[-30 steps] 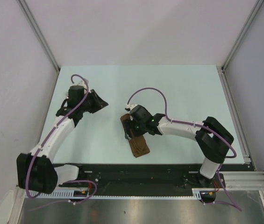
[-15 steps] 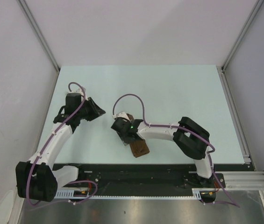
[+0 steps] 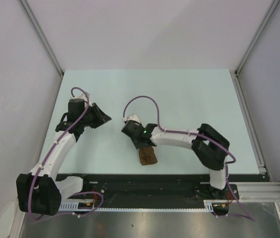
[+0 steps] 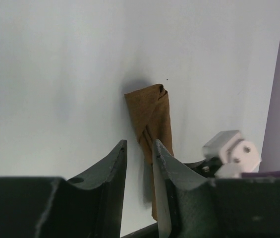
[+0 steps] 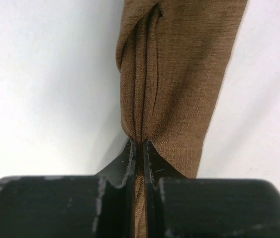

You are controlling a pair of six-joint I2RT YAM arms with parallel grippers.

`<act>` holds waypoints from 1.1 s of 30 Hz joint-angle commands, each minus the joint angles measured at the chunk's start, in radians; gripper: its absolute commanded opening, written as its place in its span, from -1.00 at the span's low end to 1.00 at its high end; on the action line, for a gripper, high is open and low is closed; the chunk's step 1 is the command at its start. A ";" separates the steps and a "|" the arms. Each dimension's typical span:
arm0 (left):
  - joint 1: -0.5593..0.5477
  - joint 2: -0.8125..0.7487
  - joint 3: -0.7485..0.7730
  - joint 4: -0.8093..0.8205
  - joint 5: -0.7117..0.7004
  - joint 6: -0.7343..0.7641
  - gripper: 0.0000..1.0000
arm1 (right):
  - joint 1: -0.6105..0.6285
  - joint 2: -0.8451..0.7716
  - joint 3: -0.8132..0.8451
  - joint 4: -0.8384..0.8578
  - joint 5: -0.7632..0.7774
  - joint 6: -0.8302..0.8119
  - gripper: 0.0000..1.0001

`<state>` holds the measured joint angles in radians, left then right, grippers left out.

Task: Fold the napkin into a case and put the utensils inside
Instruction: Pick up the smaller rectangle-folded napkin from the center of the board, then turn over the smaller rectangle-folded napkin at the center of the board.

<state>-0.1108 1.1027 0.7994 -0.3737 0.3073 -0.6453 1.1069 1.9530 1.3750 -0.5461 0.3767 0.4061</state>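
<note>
So the right tool (image 5: 139, 148) is clamped tight on a bunched fold of the brown napkin (image 5: 184, 74), which lies folded into a narrow strip on the counter (image 3: 189, 99) near its front edge. Left tool (image 4: 139, 151) hangs off to the side, fingers slightly apart, gripping nothing.

— Where does the top view sit?
— High over the near edge, looking down on the table (image 3: 189, 94). The case (image 3: 148, 156) lies toward 6 o'clock.
— And the wrist views?
— The left looks from well off, case (image 4: 152, 114) mid-frame. The right is pressed close, case (image 5: 179, 74) running from 6 to 12 o'clock. All three views share it.
</note>
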 commanded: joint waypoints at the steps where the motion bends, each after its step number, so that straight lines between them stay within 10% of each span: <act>1: 0.008 -0.007 -0.005 0.028 0.041 0.006 -0.37 | -0.138 -0.209 -0.114 0.182 -0.316 0.003 -0.96; 11: 0.005 0.048 -0.020 0.093 0.118 -0.014 -0.38 | -0.456 -0.273 -0.486 0.872 -1.132 0.394 -0.93; 20: -0.124 0.118 -0.026 0.170 0.150 -0.045 -0.39 | -0.568 -0.048 -0.697 1.708 -1.282 0.812 -0.94; 33: -0.312 0.328 0.040 0.298 0.144 -0.113 -0.42 | -0.740 -0.020 -0.889 1.755 -1.294 0.765 -0.67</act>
<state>-0.3794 1.3785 0.7799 -0.1394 0.4328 -0.7300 0.4149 1.9469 0.5163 1.1675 -0.8864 1.2182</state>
